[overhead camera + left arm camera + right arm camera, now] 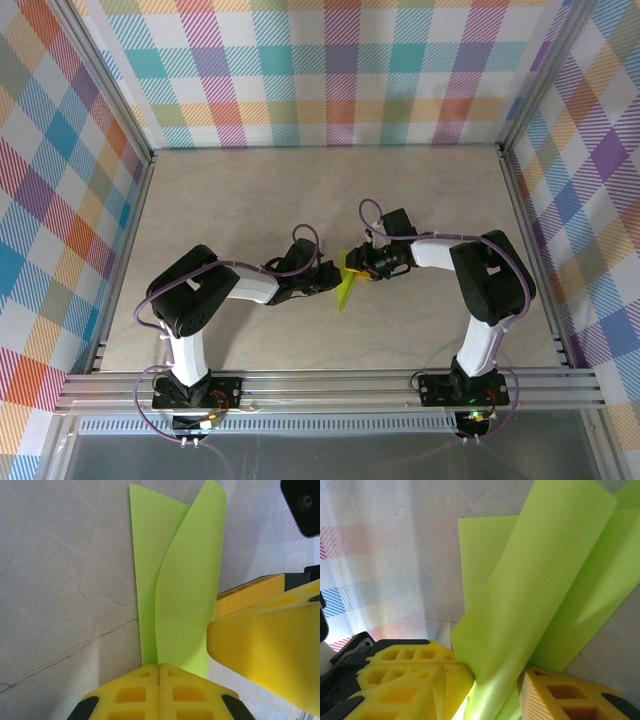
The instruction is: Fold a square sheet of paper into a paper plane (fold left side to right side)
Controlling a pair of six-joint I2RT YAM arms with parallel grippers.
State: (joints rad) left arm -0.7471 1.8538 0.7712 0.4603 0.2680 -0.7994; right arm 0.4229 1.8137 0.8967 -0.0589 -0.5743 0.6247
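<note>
The square sheet of paper (346,288) is lime green and partly folded into a narrow strip at the table's middle. In the left wrist view the sheet (185,595) has one layer flat on the table and a second flap curving up beside it. My left gripper (159,666) is shut, and the sheet's crease runs into the seam between its yellow fingers. My right gripper (495,685) faces it from the right, its fingers (560,700) apart with the raised flap (535,595) passing loosely between them. In the top view the left gripper (328,277) and right gripper (362,268) nearly touch.
The beige marbled tabletop (250,200) surrounds the arms, bounded by aluminium rails (320,382) at the front and checked cloth walls (320,70) at the back and sides. The right gripper's yellow fingers (265,650) crowd the left wrist view's lower right.
</note>
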